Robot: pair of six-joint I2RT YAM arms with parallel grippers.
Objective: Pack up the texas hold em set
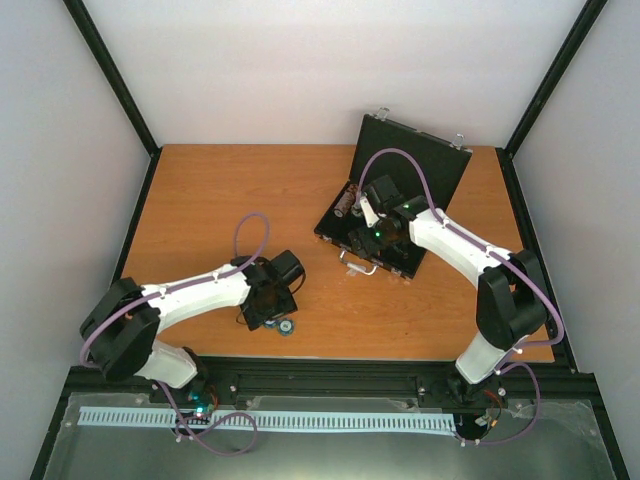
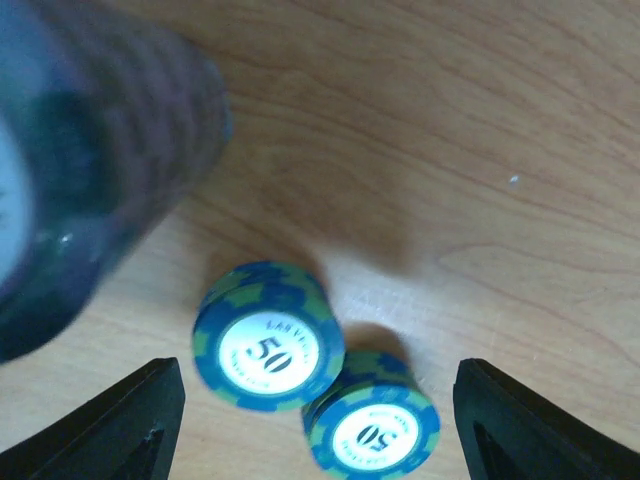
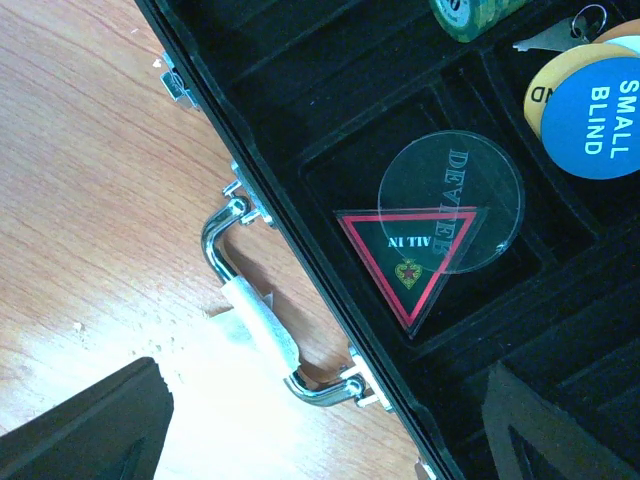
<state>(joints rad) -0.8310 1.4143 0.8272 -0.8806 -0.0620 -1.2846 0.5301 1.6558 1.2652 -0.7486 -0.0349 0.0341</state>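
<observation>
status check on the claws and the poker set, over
Left claw open, hovering over two blue-and-green round poker chip stacks on wooden table. Right claw open above open black hinged case. Nothing seen blocking.

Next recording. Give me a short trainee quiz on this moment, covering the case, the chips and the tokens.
1. True or false: the case is closed.
2. What number is printed on the chips lying between the fingers of the left gripper? A) 25 B) 50 C) 100
3. Fill in: the clear disc partly covers a red-edged token shaped like a ____.
Key: 1 false; 2 B; 3 triangle.
</observation>
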